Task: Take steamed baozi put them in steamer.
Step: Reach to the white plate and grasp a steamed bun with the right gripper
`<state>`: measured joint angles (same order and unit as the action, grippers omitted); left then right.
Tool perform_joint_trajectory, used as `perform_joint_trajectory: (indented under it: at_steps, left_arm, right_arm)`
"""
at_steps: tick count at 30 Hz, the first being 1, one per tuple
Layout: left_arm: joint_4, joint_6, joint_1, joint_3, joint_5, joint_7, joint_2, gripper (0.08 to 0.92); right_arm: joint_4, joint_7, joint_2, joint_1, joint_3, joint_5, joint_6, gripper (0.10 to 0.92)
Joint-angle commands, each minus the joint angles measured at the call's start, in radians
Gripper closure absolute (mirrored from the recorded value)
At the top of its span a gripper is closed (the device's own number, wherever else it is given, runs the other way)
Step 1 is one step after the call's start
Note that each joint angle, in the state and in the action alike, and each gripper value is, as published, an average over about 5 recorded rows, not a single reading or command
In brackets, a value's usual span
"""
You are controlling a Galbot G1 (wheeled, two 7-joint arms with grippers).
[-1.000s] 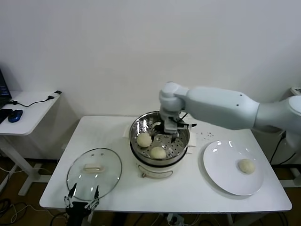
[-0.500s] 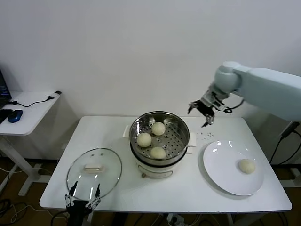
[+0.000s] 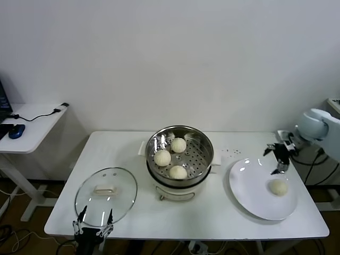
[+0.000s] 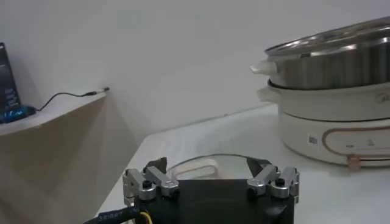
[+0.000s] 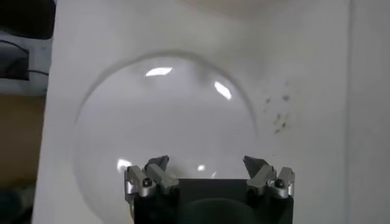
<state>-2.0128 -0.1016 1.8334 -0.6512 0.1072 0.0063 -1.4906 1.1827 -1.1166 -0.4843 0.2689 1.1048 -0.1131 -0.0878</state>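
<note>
The white table [image 3: 212,212] carries everything. At its middle, toward the back edge, stands the steamer [image 3: 180,169], a shiny perforated basket on a white cooker base; three steamed baozi [image 3: 178,145] lie inside it, apart from one another. Toward the right edge sits a flat white plate [image 3: 249,186], and the fourth bun [image 3: 278,187] rests on its right side. A round glass lid [image 3: 106,195] with a white handle lies flat near the front left corner. The right end effector [image 3: 277,158] hangs above the plate's far right rim, fingers spread and holding nothing. The left end effector [image 3: 93,222] sits at the table's front edge beside the lid, also released and empty.
</note>
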Motion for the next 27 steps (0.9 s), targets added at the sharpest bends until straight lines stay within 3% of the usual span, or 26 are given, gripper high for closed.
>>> perform_joint_trajectory:
  at_steps: [1,16,27]
  left_arm:
    - [-0.001,0.001,0.003,0.004,0.022,-0.001,-0.007,0.177]
    - [0.005,-0.002,0.012,0.003,0.038,-0.002,-0.022,0.177]
    - [0.015,-0.002,0.008,0.000,0.040,-0.004,-0.023,0.177]
  right_arm:
    - [-0.124,-0.018,0.048,-0.301,-0.245,0.145,-0.022,0.203]
    - [-0.260,-0.001,-0.125,-0.319,-0.281,0.191,-0.006,0.203]
    - [-0.288,-0.005,-0.161,-0.322,-0.280,0.221,0.006,0.204]
